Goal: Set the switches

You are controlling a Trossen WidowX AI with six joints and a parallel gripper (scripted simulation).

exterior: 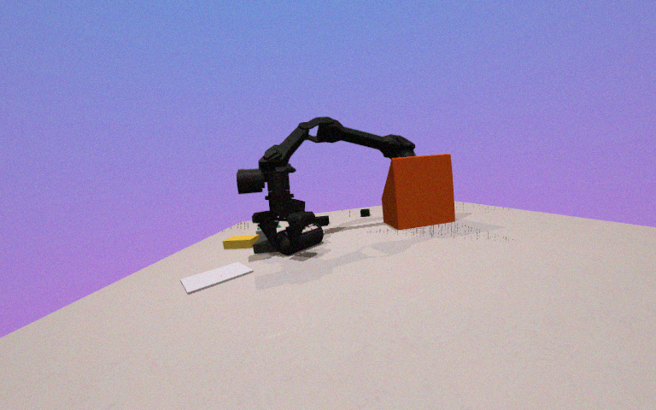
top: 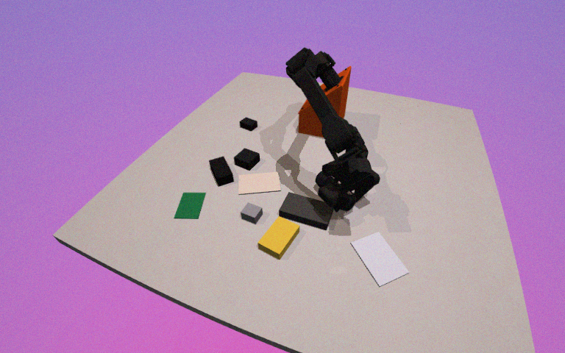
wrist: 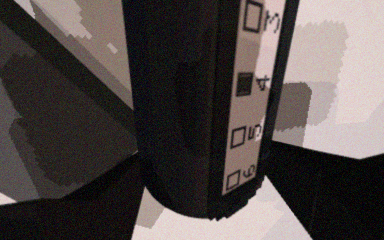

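A black six-joint robot arm point(top: 321, 108) is seen reaching from behind a tall orange wedge-shaped block point(top: 339, 98) down to the middle of the pale grey bench point(top: 437, 174), where its black parallel-jaw gripper point(top: 342, 198) is lowered close to the surface. In the wrist view, the dark grey controller unit point(wrist: 175, 110) is shown turned off its base, filling the centre of the frame from top to bottom with its rounded end nearest the camera. Its pale underside label point(wrist: 248, 107) is exposed along the right flank: the squares numbered 3, 5 and 6 are empty and square 4 is filled, while the lower numbers are cut off by the top edge. The unit is flanked by the black fingers at lower left and lower right. The jaws are spread wide with the unit between them, and the fingers press on both its sides. In the top view, a dark grey flat slab point(top: 304, 208) is found directly left of the gripper; whether it is the same unit cannot be told. A yellow block point(top: 278, 236) and a small light grey cube point(top: 251, 212) are placed below and left of it, a white flat card point(top: 379, 257) at lower right, and a cream card point(top: 259, 183), a green card point(top: 190, 205) and three black blocks further left.
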